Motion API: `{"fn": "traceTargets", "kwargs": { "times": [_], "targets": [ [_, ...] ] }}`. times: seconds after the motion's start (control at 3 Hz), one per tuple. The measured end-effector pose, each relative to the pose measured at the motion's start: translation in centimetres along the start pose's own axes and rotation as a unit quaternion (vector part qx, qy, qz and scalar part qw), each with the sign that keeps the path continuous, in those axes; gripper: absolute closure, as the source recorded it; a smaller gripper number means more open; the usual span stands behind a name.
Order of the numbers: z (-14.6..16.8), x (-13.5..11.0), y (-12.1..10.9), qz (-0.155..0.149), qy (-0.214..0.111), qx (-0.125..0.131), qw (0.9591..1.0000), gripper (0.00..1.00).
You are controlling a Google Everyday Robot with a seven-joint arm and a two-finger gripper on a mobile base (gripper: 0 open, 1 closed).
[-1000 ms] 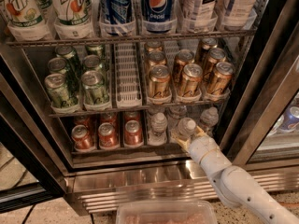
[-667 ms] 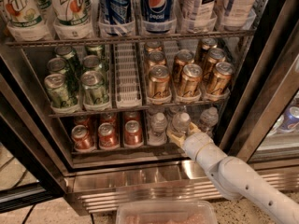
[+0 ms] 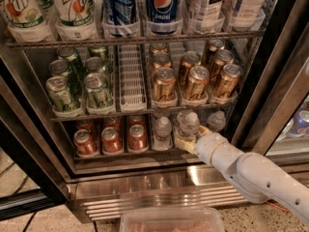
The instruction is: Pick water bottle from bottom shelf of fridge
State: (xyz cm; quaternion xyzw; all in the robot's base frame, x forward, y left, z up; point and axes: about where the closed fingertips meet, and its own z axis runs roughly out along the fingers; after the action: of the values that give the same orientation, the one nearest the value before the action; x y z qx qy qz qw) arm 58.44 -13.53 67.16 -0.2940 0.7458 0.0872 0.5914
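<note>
Three small clear water bottles with white caps stand on the right half of the fridge's bottom shelf (image 3: pixel 120 155): left (image 3: pixel 163 128), middle (image 3: pixel 188 122), right (image 3: pixel 217 120). My gripper (image 3: pixel 192 136), on a white arm coming in from the lower right, is at the front of the shelf, right at the base of the middle water bottle. The lower part of that bottle is hidden behind it. The fridge (image 3: pixel 145 187) stands open, with its shiny louvred steel base below the shelf.
Red-orange cans (image 3: pixel 111 139) fill the shelf's left half. The rack above holds green cans (image 3: pixel 77 86) and gold cans (image 3: pixel 195 81). Pepsi (image 3: pixel 163 4) and 7UP bottles (image 3: pixel 72 4) stand on top. The black door frame (image 3: pixel 280 95) is close on the right. A clear plastic tub (image 3: pixel 171 220) sits at the bottom edge.
The gripper has risen a little at the bottom shelf, up against the middle water bottle. The other bottles and the cans have not moved.
</note>
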Motion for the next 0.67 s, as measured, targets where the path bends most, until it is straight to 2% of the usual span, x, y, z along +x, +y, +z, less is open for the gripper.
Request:
{"fn": "traceTargets", "kwargs": {
  "times": [0.33,0.67],
  "targets": [
    [0.0,0.0,0.1,-0.001,0.000,-0.001,1.0000,1.00],
    [-1.4,0.2,1.2,-0.002,0.010,-0.020,0.9997,1.00]
  ]
}}
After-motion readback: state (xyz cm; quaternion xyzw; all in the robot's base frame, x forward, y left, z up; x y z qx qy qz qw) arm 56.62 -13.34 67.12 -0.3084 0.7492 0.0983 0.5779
